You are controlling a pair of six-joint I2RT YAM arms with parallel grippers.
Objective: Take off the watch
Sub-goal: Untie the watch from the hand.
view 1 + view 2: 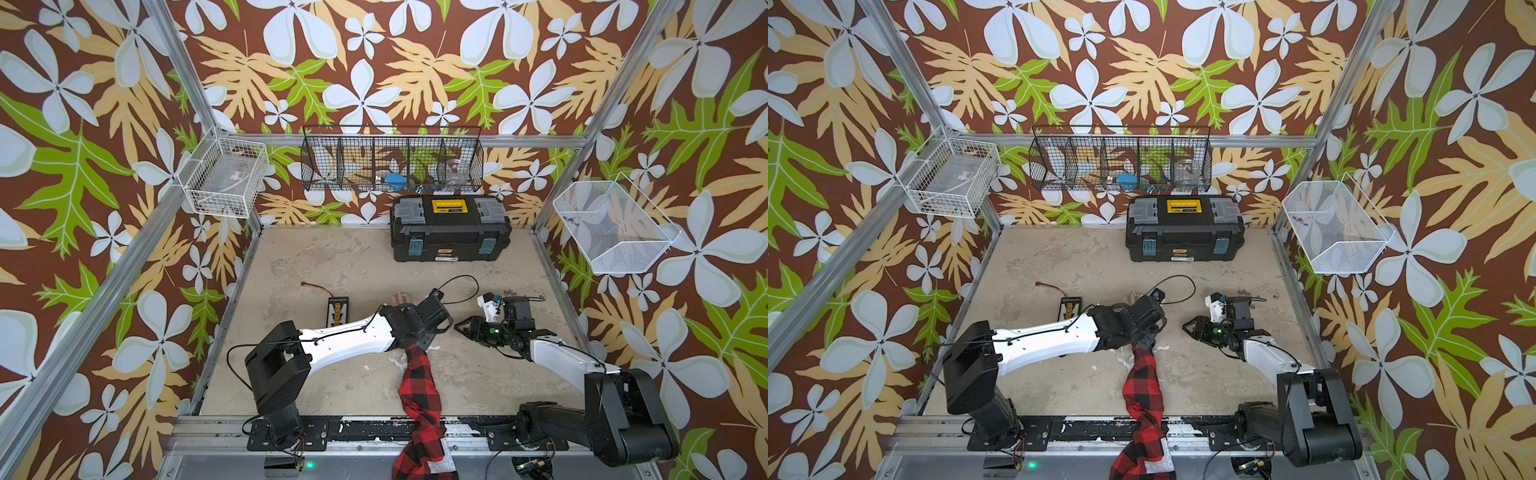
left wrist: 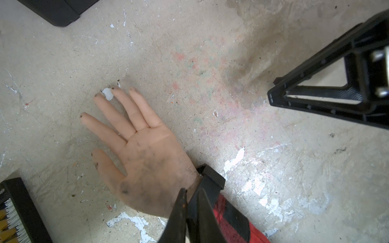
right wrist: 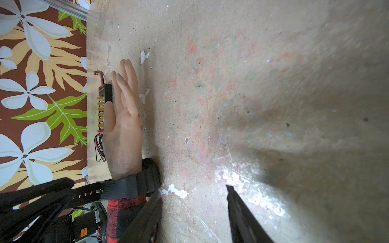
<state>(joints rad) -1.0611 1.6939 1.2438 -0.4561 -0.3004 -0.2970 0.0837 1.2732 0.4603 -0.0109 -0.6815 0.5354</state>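
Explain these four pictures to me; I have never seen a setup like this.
Two robot arms, the left arm and the right arm, work on a table. Both top views look down from overhead; the other two pictures come from a camera on each wrist. On the table lie a dummy hand in a plaid sleeve, wearing a black watch, a board with yellow connectors and a black toolbox. The left pincer is shut on the watch strap; the right pincer is open, holding nothing, near the wrist.
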